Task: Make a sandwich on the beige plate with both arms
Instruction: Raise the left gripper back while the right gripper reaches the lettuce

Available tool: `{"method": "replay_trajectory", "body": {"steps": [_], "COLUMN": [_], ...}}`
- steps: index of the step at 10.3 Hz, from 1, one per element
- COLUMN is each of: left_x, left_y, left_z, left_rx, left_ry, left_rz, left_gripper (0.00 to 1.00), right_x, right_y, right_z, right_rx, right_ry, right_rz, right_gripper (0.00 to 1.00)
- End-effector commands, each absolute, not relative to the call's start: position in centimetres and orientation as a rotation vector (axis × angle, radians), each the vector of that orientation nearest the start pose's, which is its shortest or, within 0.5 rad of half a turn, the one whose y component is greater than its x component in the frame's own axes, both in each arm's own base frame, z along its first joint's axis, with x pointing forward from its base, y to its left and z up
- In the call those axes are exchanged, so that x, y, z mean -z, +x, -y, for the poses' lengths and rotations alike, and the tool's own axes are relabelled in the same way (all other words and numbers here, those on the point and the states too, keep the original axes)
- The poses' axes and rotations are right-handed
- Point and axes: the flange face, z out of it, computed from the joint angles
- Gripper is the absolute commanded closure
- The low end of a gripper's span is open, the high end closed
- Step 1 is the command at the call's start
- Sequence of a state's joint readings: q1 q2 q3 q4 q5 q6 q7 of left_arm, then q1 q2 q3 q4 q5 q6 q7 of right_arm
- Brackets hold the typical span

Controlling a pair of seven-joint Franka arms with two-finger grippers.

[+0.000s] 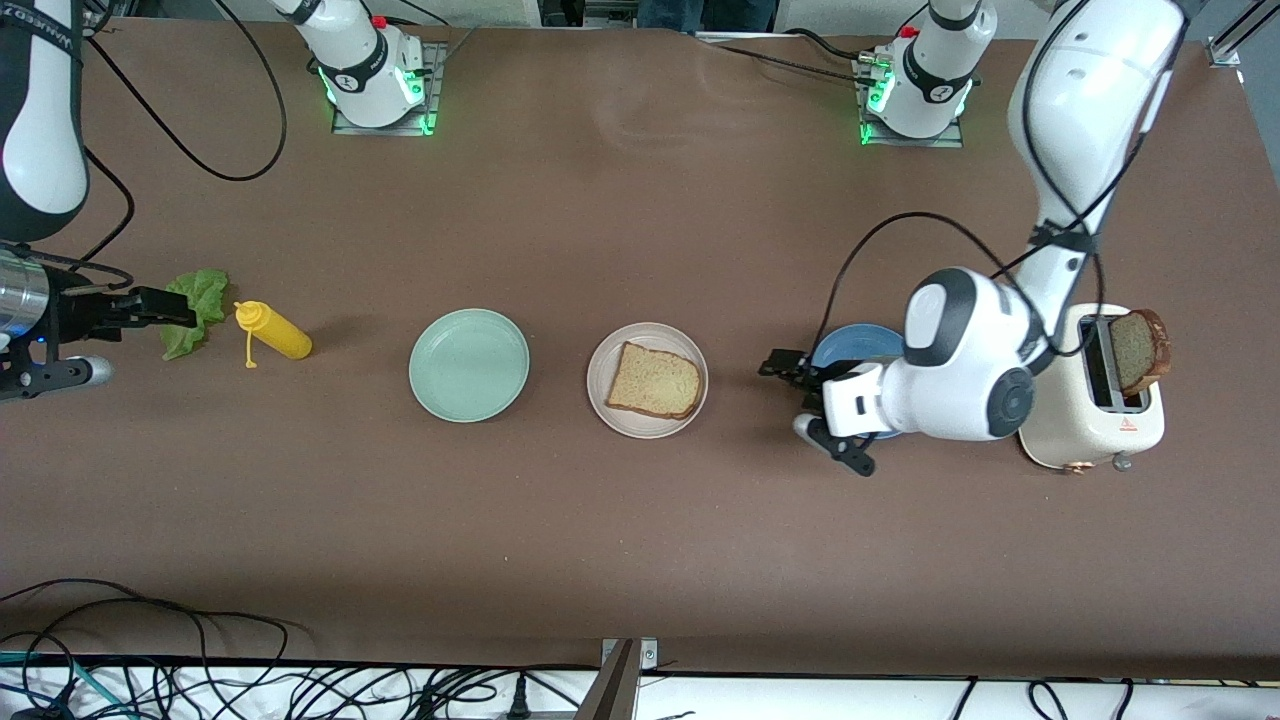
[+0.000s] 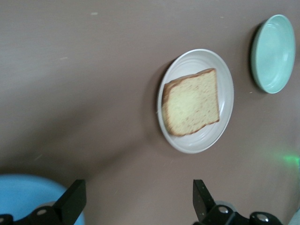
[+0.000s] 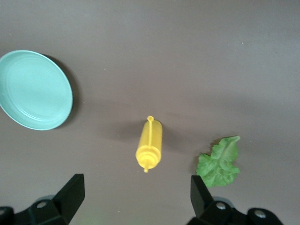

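One slice of tan bread (image 1: 655,380) lies flat on the beige plate (image 1: 610,408) in the middle of the table. The left wrist view shows the same bread (image 2: 192,103) and plate (image 2: 220,79). A second slice (image 1: 1140,350) stands in the toaster (image 1: 1090,420). The lettuce leaf (image 1: 200,300) lies on the table, also seen as the leaf (image 3: 219,161) in the right wrist view. My left gripper (image 1: 798,395) (image 2: 139,201) is open and empty between the beige plate and the toaster. My right gripper (image 1: 178,315) (image 3: 137,197) is open and empty, high above the table.
A yellow squeeze bottle (image 1: 272,332) (image 3: 150,145) lies beside the lettuce. A mint-green plate (image 1: 468,364) (image 3: 35,89) (image 2: 274,54) sits between the bottle and the beige plate. A blue plate (image 1: 850,345) (image 2: 23,197) is partly hidden under my left arm, next to the toaster.
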State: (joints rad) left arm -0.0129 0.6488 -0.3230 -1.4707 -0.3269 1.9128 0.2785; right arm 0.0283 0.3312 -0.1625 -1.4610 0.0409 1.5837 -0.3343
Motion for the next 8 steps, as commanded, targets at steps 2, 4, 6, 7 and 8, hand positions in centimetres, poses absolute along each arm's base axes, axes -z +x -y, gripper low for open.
{"method": "replay_trajectory", "body": {"steps": [2, 4, 6, 7, 8], "left_x": [-39.7, -44.6, -50.0, -52.3, -54.9], "left_y": [64.1, 63.1, 62.1, 61.8, 60.6], "left_z": [19.2, 17.3, 14.8, 12.9, 12.2], "left_rx": [-0.299, -0.237, -0.128, -0.073, -0.013], "left_ry": [-3.291, -3.194, -3.176, -3.175, -3.176], "left_rz": [-0.506, -0.505, -0.432, -0.376, -0.365], "left_gripper": [0.00, 0.00, 0.00, 0.00, 0.00], "right_x": [-43.4, -39.4, -35.0, -33.3, -31.9], "right_y": [62.2, 60.6, 58.6, 57.8, 57.0], "right_z": [13.8, 17.0, 18.3, 18.5, 19.1], "right_rx": [-0.370, -0.349, -0.386, -0.371, -0.374], "right_ry": [-3.068, -3.090, -3.086, -3.095, -3.107], "right_rz": [0.340, 0.416, 0.391, 0.423, 0.439], "right_gripper": [0.00, 0.00, 0.00, 0.00, 0.00]}}
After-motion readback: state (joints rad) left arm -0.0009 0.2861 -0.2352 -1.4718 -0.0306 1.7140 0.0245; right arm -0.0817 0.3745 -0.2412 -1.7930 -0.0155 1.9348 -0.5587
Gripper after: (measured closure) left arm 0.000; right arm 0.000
